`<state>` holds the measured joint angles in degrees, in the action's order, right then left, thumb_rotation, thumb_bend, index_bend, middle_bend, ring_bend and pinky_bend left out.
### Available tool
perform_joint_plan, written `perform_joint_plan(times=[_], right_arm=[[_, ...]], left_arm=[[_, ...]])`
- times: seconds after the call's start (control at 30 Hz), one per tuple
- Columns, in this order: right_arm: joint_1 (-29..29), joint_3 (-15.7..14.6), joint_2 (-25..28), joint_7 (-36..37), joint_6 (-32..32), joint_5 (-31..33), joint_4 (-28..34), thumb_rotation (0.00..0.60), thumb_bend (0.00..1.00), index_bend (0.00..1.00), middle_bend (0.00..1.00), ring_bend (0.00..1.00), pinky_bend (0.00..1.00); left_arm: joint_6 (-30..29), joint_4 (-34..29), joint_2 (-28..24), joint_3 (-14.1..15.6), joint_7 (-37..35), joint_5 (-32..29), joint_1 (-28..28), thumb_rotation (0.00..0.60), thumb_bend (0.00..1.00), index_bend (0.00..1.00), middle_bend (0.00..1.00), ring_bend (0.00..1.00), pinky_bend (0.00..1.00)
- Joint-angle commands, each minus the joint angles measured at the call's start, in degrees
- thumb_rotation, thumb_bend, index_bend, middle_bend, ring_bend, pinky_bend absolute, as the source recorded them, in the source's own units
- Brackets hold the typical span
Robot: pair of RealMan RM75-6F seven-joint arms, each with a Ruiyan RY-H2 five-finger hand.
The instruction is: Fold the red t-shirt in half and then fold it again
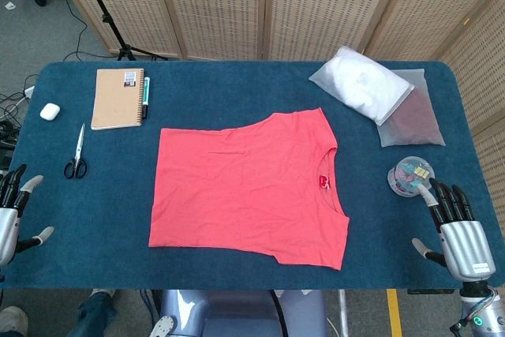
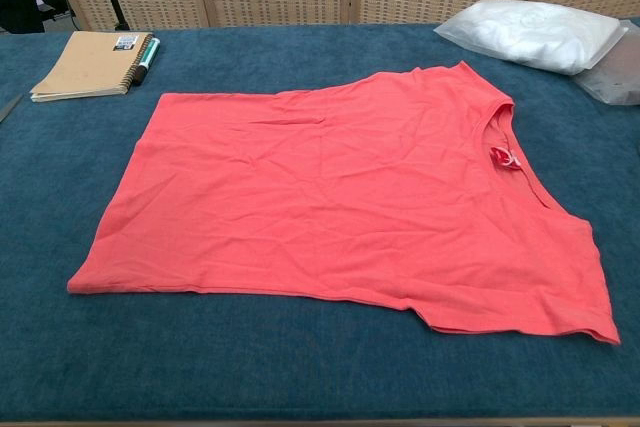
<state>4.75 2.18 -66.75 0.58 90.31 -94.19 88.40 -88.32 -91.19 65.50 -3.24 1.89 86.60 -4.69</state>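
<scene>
The red t-shirt (image 1: 248, 185) lies spread flat in the middle of the blue table, collar toward the right and hem toward the left; the chest view shows the red t-shirt (image 2: 340, 202) the same way, with small creases. My left hand (image 1: 14, 209) hovers at the table's left front edge with fingers apart and nothing in it. Over the right front edge my right hand (image 1: 458, 230) is likewise spread and holds nothing. Both hands are well clear of the shirt. Neither hand shows in the chest view.
A brown notebook (image 1: 118, 99) with a pen (image 1: 147, 91) beside it lies at the back left, with scissors (image 1: 77, 153) and a small white case (image 1: 50, 111) nearby. White and dark bags (image 1: 377, 94) sit at the back right. A round clear box (image 1: 410, 175) stands near my right hand.
</scene>
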Motion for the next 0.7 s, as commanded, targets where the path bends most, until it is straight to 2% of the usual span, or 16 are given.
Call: perform_joint_plan(times=[0.03,0.13,0.27,0.37,0.43,0.7], right_arm=[[0.14,-0.36,0.14,-0.24,-0.46,-0.30,0.05,0.600,0.00,0.00,0.00,0.00,0.00],[0.48,-1.48,0.55,0.18,-1.60,-1.48,0.33,0.600,0.00,0.00,0.00,0.00,0.00],[2.20,-5.13,1.26,2.24,-4.48,-7.32,1.43,0.600,0.00,0.00,0.00,0.00,0.00],[4.30,-7.64,-0.88,2.52,-6.75,-13.06,-0.47,0.600,0.00,0.06,0.00,0.00,0.00],[5.39,-8.59,-2.25,2.60,-8.45,-14.71,-1.77,0.600,0.00,0.08,0.00,0.00,0.00],[9.13,-8.74,-8.15,-1.44,-13.18,-17.19,-4.11,0.600,0.00,0.16,0.00,0.00,0.00]], left_arm=[[0.42,-0.38,-0.33,-0.05,0.39,-0.42,-0.17,0.600,0.00,0.00,0.00,0.00,0.00],[0.80,-0.67,-0.55,0.06,0.37,-0.71,-0.14,0.600,0.00,0.00,0.00,0.00,0.00],[1.14,-1.16,-1.07,0.05,-0.02,-0.83,-0.20,0.600,0.00,0.00,0.00,0.00,0.00],[1.43,-1.30,-1.19,0.05,0.00,-0.99,-0.26,0.600,0.00,0.00,0.00,0.00,0.00],[1.58,-1.40,-1.22,0.03,0.17,-1.17,-0.28,0.600,0.00,0.00,0.00,0.00,0.00],[1.99,-1.62,-0.64,0.00,1.68,-1.58,-0.41,0.600,0.00,0.00,0.00,0.00,0.00]])
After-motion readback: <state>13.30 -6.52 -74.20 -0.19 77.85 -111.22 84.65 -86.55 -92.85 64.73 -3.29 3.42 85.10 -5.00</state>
